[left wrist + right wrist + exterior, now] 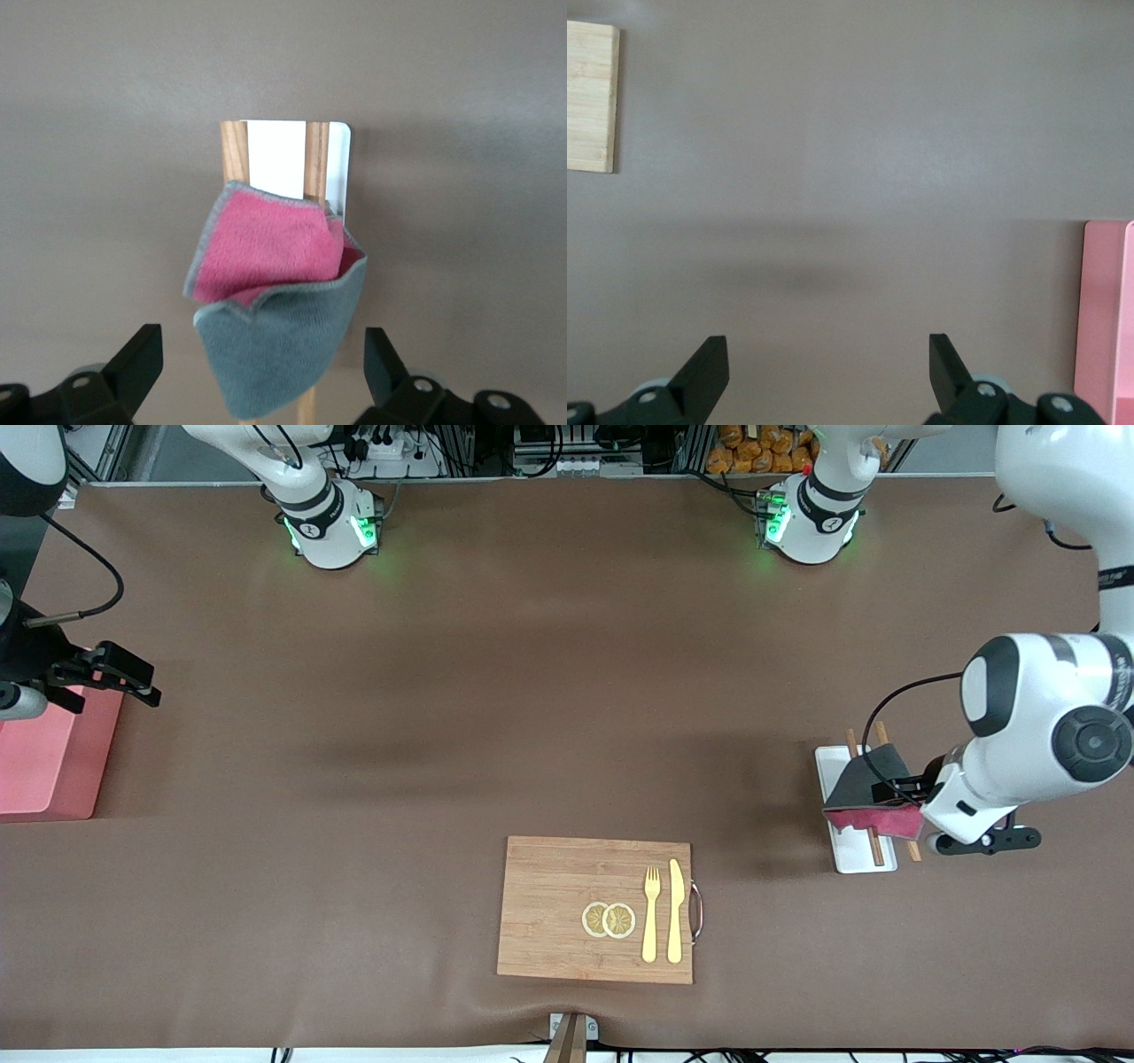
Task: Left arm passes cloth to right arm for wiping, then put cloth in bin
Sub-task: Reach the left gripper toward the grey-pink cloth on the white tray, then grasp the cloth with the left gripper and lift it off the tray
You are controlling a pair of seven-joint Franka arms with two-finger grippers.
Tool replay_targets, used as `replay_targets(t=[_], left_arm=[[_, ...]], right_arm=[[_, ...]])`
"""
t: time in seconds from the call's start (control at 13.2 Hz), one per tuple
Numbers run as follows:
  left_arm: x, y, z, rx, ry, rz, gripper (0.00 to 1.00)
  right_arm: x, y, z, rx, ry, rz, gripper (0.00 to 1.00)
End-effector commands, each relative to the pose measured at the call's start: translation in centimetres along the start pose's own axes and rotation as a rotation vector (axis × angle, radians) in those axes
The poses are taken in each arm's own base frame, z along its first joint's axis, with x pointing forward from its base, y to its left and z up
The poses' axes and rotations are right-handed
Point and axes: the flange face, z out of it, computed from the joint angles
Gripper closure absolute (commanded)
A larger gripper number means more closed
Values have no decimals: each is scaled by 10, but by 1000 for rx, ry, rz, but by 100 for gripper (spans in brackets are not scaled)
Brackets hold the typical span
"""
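Brown table (443, 691) carries: wooden cutting board (549, 908) nearest the front camera; white tray (852, 850) toward left arm's end; bin (44, 762) toward right arm's end.

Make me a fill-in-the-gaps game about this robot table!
1. The cloth is pink on one side and ____ on the other.
2. On the wooden cutting board, the fork lies between the lemon slices and a ____.
3. The left claw has its fingers ____, one on each side of the cloth.
4. The right claw hangs next to the pink ____.

Missing words: grey; knife; open; bin.
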Motion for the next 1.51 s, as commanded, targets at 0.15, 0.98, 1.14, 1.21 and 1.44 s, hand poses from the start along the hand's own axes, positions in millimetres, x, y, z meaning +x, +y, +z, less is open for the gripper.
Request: replay_targets(t=[0.15, 0.98, 1.14, 1.21, 1.44], left_arm=[[10, -3, 22, 4, -7, 15, 0], [14, -20, 39, 1, -27, 18, 61], [14, -20, 37, 1, -24, 19, 84], [13, -19, 33, 0, -21, 20, 94], [9, -18, 12, -2, -2, 22, 100]], right_arm=[[5, -10, 12, 9, -29, 87, 0], [3, -28, 30, 177, -140, 301, 0], [3, -34, 29, 197, -156, 354, 0], [2, -37, 30, 201, -166, 361, 0], [-1, -43, 29, 270, -216, 445, 0]])
